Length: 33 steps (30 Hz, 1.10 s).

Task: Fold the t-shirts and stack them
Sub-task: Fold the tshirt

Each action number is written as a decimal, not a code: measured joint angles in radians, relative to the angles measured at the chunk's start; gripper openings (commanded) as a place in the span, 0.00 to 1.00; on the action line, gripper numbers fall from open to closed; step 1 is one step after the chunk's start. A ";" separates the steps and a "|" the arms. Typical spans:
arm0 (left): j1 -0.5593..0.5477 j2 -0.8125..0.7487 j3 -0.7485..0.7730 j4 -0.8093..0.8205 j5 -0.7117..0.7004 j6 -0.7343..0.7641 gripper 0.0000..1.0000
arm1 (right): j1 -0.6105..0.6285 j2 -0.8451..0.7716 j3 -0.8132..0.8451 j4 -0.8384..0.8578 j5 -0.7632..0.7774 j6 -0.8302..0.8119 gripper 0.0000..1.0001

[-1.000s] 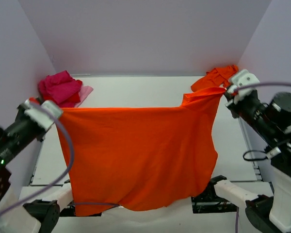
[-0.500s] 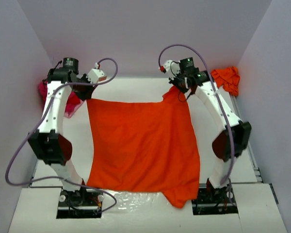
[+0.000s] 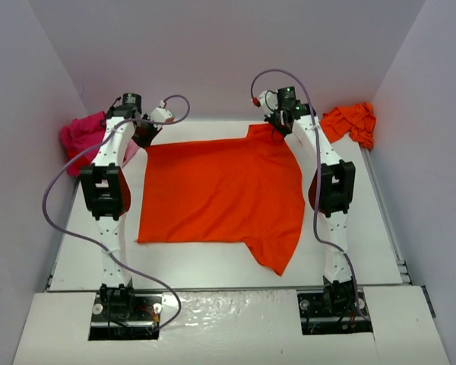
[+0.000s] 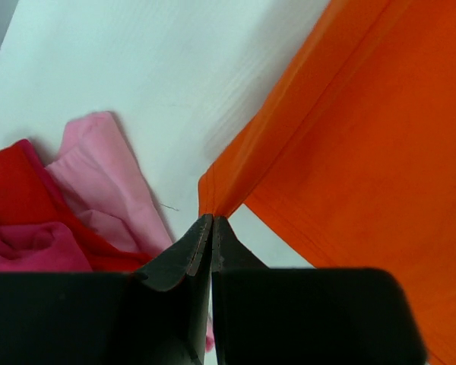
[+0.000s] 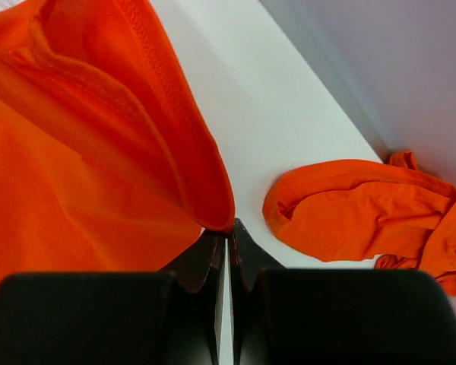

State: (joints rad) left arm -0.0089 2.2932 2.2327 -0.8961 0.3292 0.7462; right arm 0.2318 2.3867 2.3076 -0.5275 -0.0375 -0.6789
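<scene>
While clamped by left gripper at 11 o'clock and right gripper at 1, lay spread toward 6: orange t-shirt.

My left pincer pinches a corner of the orange t-shirt. To its left on the white table lie pink cloth and red cloth, touching.

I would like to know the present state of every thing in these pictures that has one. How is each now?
Large orange-red cloth t-shirt: spread out on the table, unfolded, two far corners pinched.
Second orange-red cloth t-shirt: crumpled, at the far right, untouched.
Pile of magenta, red and pale pink cloth shirts: crumpled heap, far left.
Left arm's fingers: shut on the large t-shirt's corner.
Right arm's fingers: shut on its other far corner.
</scene>
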 measured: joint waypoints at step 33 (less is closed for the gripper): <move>0.033 -0.419 -0.591 0.057 -0.002 0.052 0.51 | 0.215 -0.649 -0.778 -0.146 -0.006 0.044 0.56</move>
State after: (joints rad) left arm 0.0238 1.8737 1.6413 -0.8390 0.3273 0.7977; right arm 0.4469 1.7379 1.5296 -0.6732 -0.0430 -0.6354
